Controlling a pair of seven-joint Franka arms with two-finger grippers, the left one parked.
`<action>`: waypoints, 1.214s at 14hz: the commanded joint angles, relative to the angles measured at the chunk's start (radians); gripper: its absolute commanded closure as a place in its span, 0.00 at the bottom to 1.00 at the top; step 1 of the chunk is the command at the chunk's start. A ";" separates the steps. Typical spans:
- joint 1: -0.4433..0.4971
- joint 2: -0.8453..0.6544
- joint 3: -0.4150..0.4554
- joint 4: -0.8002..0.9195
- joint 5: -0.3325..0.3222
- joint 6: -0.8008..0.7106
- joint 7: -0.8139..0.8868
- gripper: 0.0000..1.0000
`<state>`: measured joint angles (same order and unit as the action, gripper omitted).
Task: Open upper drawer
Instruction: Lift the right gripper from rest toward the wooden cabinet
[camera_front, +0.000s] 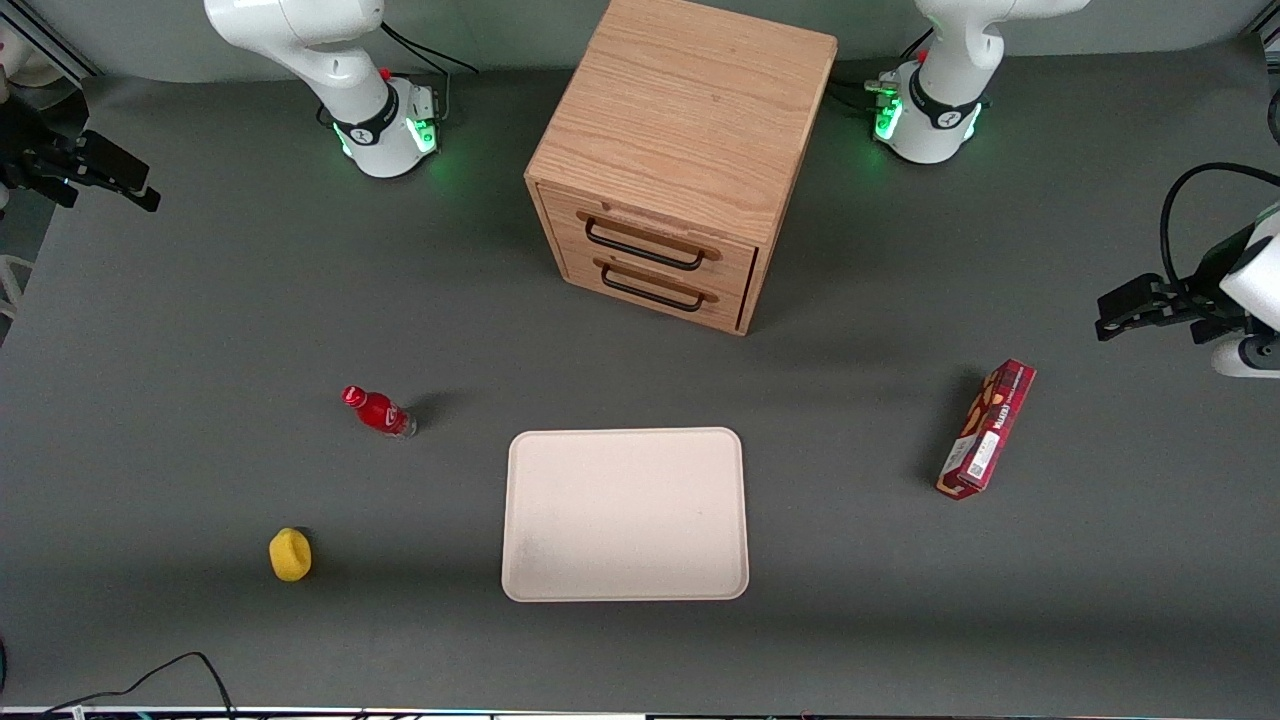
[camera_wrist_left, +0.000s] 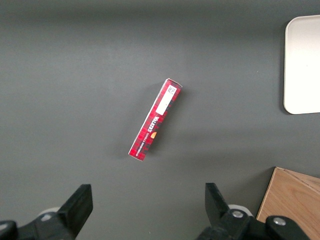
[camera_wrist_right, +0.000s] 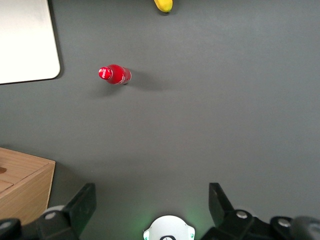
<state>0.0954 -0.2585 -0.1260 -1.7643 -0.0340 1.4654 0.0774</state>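
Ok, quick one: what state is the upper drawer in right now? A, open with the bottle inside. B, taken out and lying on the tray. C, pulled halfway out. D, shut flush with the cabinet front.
D: the upper drawer sits flush with the lower drawer, nobody touching its handle; the gripper hangs open, high above the table, far from it.

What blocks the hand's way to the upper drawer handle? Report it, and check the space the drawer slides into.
Nothing visible does. The open hand hangs above bare grey table at the working arm's end. The light oak upper drawer is shut. The small red bottle and cream rectangular tray lie nearer the front camera, apart from the cabinet.
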 joint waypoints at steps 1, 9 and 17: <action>0.000 0.010 -0.001 0.025 -0.007 -0.030 0.006 0.00; 0.015 0.034 0.072 0.088 0.023 -0.094 -0.301 0.00; 0.015 0.309 0.357 0.261 0.377 -0.086 -0.408 0.00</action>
<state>0.1158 -0.0735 0.1786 -1.6015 0.2833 1.3988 -0.2487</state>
